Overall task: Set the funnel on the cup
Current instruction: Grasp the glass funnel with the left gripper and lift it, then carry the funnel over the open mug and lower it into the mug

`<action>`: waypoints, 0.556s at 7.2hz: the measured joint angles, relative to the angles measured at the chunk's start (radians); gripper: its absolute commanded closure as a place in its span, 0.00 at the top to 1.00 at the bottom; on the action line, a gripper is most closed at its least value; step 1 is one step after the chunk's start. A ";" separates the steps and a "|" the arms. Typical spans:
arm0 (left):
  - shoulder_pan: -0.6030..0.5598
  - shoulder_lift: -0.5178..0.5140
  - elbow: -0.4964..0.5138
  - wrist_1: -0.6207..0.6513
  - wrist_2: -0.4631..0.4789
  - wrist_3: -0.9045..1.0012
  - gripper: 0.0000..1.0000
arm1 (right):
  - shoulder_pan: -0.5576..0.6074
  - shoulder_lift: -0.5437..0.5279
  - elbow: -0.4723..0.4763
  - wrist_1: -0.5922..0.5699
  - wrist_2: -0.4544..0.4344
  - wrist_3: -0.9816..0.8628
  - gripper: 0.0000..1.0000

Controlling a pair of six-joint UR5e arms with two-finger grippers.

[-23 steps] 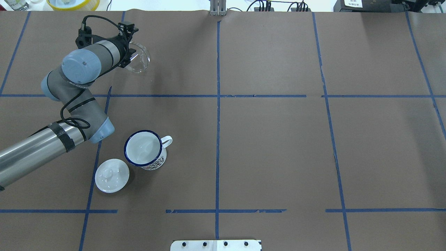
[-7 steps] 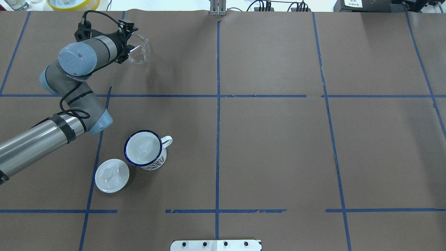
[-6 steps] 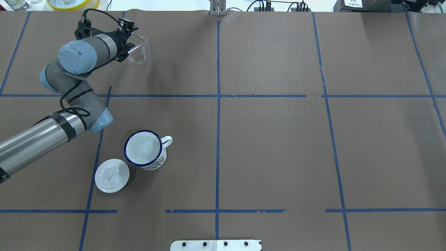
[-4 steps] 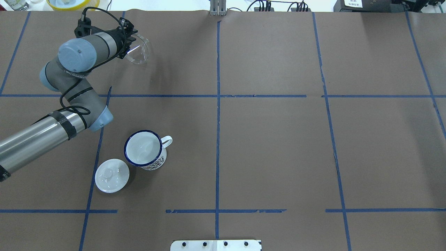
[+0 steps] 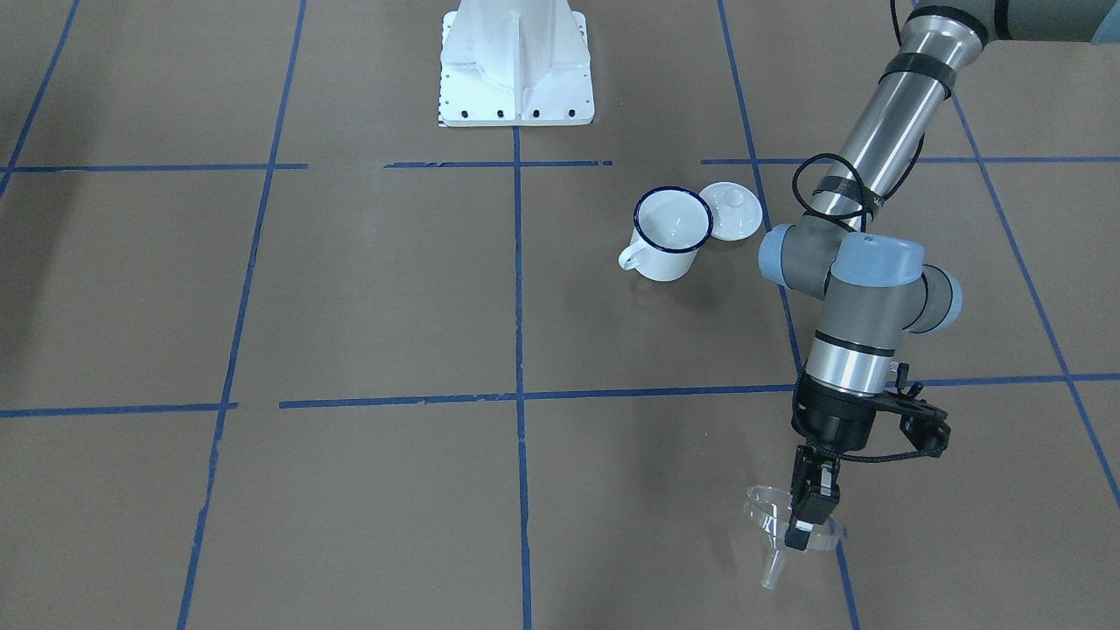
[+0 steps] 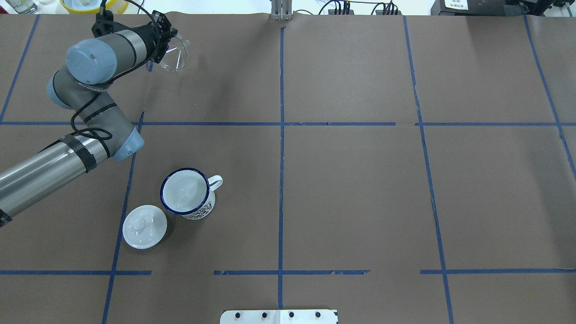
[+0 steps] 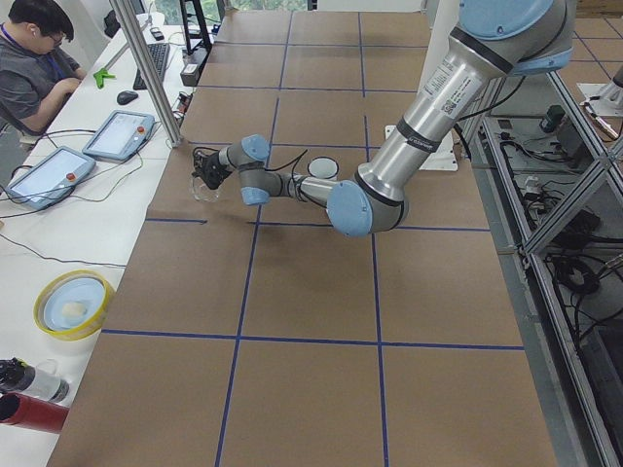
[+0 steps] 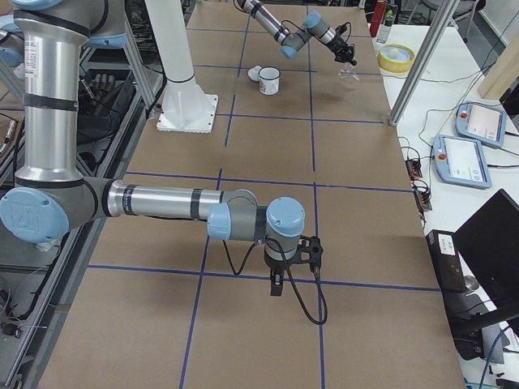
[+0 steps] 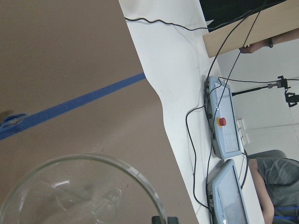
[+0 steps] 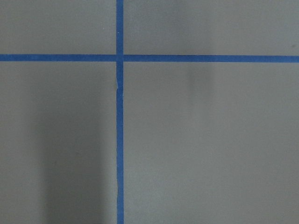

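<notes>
Where the left arm (image 6: 92, 58) reaches out over the far left part of the surface (image 6: 360, 193), its left jaws are clamped on the rim of the funnel (image 6: 176, 48). The clear cone is held tilted, with the wide mouth uppermost and the narrow spout slanting down toward the operators' side. Whether the spout tip touches the brown paper cannot be told. The left wrist view shows the round rim filling the bottom of the frame, with a blue tape line (image 9: 74, 105) on the paper beyond it.

Nearer the robot and a little to the left lies a round white knobbed lid (image 6: 145, 226), flat on the surface. Just beside it stands the cup (image 6: 185, 192), upright and open, its dark blue rim facing up and its handle pointing right. The funnel is well apart from the cup.

Farther right, the right arm (image 8: 162, 201) appears only in the side view, with its tool pointing down over a crossing of blue tape (image 10: 119, 58). The right jaws are spread wide open.
</notes>
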 measured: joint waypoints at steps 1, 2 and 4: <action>-0.013 0.003 -0.057 0.002 -0.028 0.002 0.00 | 0.000 0.000 0.000 0.000 0.000 0.000 1.00; -0.019 0.011 -0.143 0.050 -0.073 0.011 0.00 | 0.000 0.000 0.000 0.000 0.000 0.000 1.00; -0.022 0.028 -0.381 0.311 -0.180 0.075 0.00 | 0.000 0.000 0.000 0.000 0.000 0.000 1.00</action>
